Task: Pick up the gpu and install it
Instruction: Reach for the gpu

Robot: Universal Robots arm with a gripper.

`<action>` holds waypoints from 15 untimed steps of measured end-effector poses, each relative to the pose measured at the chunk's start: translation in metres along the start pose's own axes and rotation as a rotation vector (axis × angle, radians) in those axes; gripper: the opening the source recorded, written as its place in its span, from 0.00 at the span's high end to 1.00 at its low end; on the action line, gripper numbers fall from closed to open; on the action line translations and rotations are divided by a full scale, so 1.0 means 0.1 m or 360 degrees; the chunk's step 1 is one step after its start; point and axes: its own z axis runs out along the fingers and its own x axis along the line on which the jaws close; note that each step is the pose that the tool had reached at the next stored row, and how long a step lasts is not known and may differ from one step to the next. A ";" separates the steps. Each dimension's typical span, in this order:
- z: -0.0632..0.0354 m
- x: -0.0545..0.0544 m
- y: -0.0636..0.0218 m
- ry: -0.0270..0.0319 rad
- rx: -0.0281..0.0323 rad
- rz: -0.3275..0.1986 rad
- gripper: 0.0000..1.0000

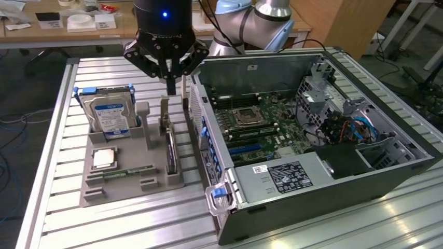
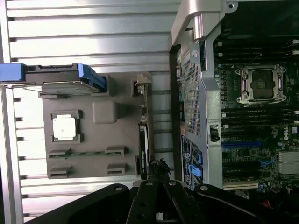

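I hang over a slatted aluminium table in a workshop. A wooden desk strewn with small white boxes stands behind it. An open computer case lies on its side at the exterior view's right, motherboard facing up. Just beside its rear wall sits a grey holder. The gpu stands on its long edge in the holder's slot nearest the case. Its long axis runs parallel to that rear wall, and its silver bracket stands upright at the far end. My gripper is directly above the bracket end, fingers pinched together, and I cannot see anything held between them.
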 end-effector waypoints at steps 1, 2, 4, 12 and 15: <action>0.000 0.00 0.000 0.00001 -0.00001 0.0000 0.89; 0.000 0.00 0.000 0.00000 0.00000 0.0000 0.89; 0.000 0.00 -0.004 0.00000 -0.00001 0.0000 0.89; -0.002 0.01 -0.070 0.00000 0.00000 0.0000 0.89; -0.002 0.01 -0.085 -0.00001 -0.00001 0.0000 0.89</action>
